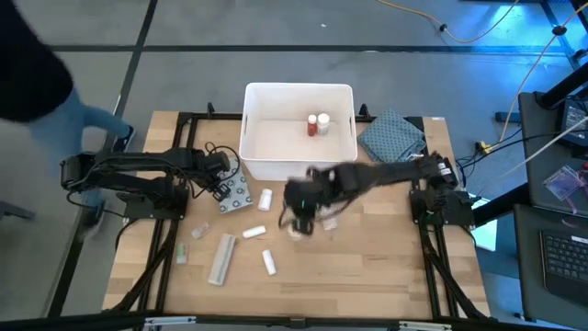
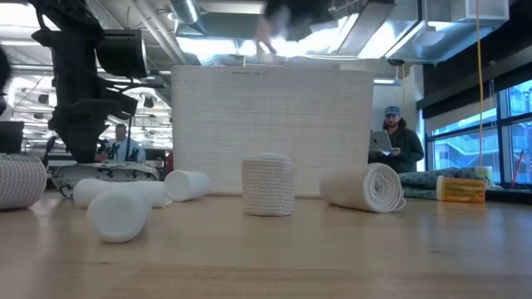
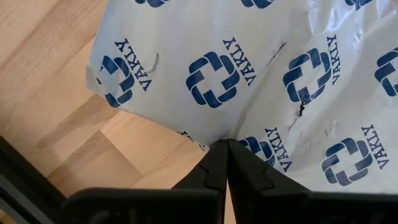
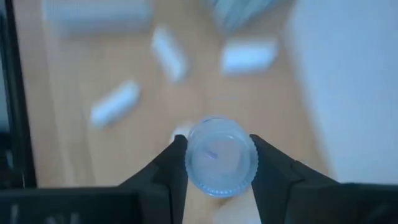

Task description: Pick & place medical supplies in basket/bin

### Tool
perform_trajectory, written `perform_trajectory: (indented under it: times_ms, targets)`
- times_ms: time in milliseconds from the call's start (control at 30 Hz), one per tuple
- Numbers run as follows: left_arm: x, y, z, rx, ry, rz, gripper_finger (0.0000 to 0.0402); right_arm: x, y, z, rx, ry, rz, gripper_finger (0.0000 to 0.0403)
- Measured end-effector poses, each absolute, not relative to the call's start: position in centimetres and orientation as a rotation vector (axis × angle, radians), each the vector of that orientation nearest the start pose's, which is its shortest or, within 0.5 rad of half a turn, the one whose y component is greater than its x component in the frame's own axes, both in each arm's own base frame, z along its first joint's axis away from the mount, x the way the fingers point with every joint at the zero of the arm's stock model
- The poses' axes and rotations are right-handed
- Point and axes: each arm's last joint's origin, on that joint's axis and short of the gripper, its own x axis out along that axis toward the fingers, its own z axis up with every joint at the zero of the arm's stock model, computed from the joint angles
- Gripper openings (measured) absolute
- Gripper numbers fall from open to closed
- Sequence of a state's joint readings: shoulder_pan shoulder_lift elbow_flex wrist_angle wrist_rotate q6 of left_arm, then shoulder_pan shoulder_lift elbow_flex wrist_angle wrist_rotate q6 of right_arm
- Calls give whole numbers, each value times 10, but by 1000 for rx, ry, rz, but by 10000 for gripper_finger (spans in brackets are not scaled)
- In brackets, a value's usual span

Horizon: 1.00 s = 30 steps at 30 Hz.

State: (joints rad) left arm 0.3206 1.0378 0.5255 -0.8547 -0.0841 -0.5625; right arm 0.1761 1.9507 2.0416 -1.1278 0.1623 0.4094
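Holding a small white-capped bottle [image 4: 221,155] cap-up between its fingers, the right gripper [image 1: 303,213] hangs over the middle of the table [image 1: 367,267], just in front of the white bin [image 1: 253,124]. The bin lies straight beyond it, toward the far edge, so the carry looks short. Inside the bin stand a red bottle and a white one near the far wall. The right arm is plainly the nearer one for this drop. The left gripper [image 3: 227,163] is clenched on the edge of the grey printed packet [image 1: 235,193] by the bin's left corner. Several white rolls [image 1: 254,233] and a long pale tube [image 1: 221,258] lie loose on the table nearer the front.
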Motion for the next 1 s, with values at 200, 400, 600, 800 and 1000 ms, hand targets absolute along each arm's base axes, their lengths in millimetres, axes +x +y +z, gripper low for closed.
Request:
perform_trajectory:
  times_ms: [200, 400, 600, 800, 1000]
  targets:
    - [140, 49, 169, -627, 1241, 719, 12, 387, -2, 422, 215, 773, -426, 130]
    - [141, 49, 169, -646, 1227, 733, 5, 370, -87, 428, 191, 809, -522, 130]
    - [142, 50, 169, -647, 1208, 733, 2, 371, -155, 394, 139, 947, -512, 130]
    - [142, 50, 169, -643, 1206, 740, 10, 374, -188, 334, 213, 1125, -431, 130]
    - [142, 52, 169, -563, 1211, 747, 6, 375, -194, 275, 275, 1242, -431, 130]
